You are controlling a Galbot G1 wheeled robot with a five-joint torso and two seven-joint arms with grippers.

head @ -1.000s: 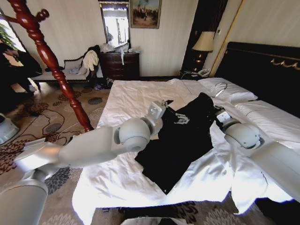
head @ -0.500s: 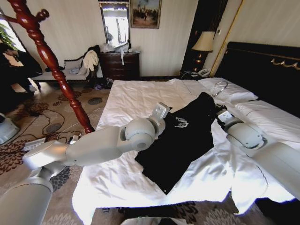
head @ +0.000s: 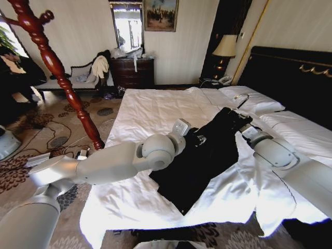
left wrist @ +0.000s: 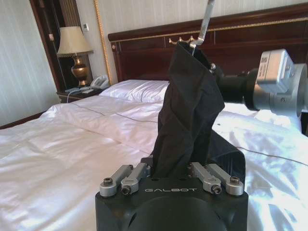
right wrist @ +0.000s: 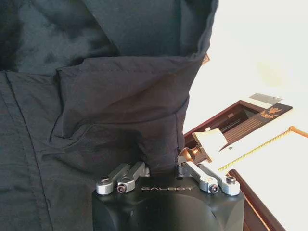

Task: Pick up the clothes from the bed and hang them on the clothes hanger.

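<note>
Left gripper [left wrist: 172, 174] and right gripper [right wrist: 163, 169] each clamp the clothes [head: 199, 163], raised partly above the bed [head: 145, 111].

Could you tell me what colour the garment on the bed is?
Black; the garment shows best in the head view, against the white bed.

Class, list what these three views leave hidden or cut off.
- Left pincer tips: left wrist view, buried in the black garment.
- Right pincer tips: right wrist view, same fabric covers them.
- Hanger hook: cut by the frame's upper edge; hanger body inside the garment.
</note>
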